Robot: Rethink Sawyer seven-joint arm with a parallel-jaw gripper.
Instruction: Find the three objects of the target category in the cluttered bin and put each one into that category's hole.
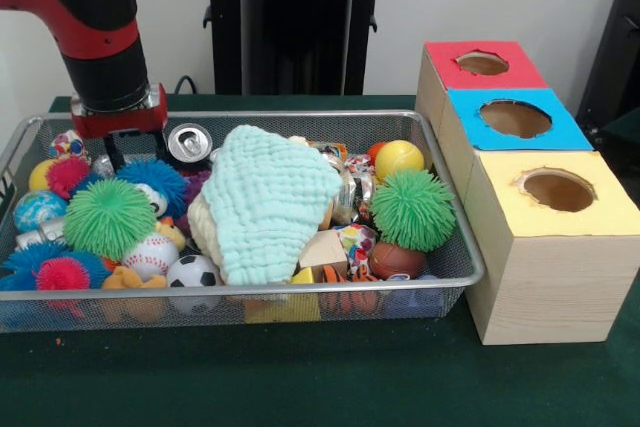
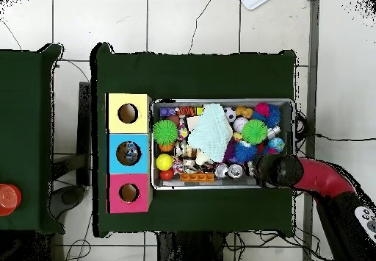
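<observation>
The wire mesh bin (image 1: 470, 265) is full of toys; it also shows in the overhead view (image 2: 222, 187). A black can (image 1: 189, 141) with a silver pull-tab top stands upright at the bin's far rim, just right of my gripper. The overhead view shows this can (image 2: 235, 171) with a second can (image 2: 222, 171) beside it. My gripper (image 1: 118, 152) is low in the bin's far left corner, among the spiky balls; in the overhead view it (image 2: 266, 168) is under the arm. It is open. No third can is clearly visible.
A pale green cloth (image 1: 265, 202) covers the bin's middle. Green (image 1: 412, 209), blue (image 1: 155, 179) and pink (image 1: 62, 273) spiky balls, a baseball and a soccer ball lie around it. Red (image 1: 480, 65), blue (image 1: 515, 119) and yellow (image 1: 560, 190) topped boxes with holes stand right of the bin.
</observation>
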